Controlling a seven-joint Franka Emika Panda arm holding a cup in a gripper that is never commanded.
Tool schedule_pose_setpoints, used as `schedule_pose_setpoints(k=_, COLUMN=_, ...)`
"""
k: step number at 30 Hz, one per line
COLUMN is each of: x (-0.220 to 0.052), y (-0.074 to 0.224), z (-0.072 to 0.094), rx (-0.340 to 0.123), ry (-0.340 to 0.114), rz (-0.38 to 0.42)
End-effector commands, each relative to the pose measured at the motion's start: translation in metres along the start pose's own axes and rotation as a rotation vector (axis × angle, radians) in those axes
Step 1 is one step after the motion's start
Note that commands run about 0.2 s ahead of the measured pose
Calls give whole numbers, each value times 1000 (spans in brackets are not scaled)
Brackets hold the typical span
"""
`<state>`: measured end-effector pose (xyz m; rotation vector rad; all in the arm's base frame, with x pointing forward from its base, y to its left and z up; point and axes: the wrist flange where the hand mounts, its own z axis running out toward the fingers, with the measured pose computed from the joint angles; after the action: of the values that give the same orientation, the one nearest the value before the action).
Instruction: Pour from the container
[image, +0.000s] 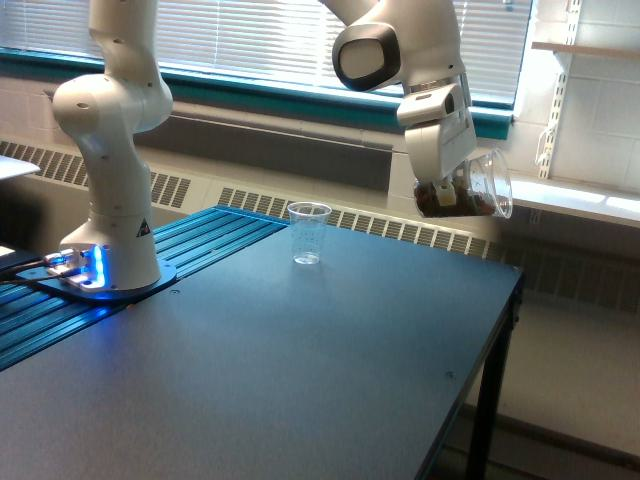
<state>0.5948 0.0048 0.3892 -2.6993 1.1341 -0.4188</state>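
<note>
The container (487, 186), a clear tapered plastic cup, hangs in the air at the exterior view's right, tipped on its side with its mouth facing right. Dark brown contents lie low inside it, near the fingers. My gripper (447, 192) is shut on the container, high above the table's far right part. A second clear cup (308, 233) with faint markings stands upright on the dark table (300, 370), to the left of and below the container.
The arm's white base (110, 255) with a blue light stands on the table's left side, beside blue ribbed rails (200, 240). The table's right edge (490, 350) drops to the floor. A radiator and window blinds run behind.
</note>
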Motion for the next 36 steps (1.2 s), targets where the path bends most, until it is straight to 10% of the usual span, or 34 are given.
schedule_pose_setpoints(k=1, x=-12, y=2, z=16, rx=-23, ry=-23, rz=-20)
schedule_pose_setpoints(k=36, x=-71, y=32, z=38, rx=-20, ry=47, rz=-121)
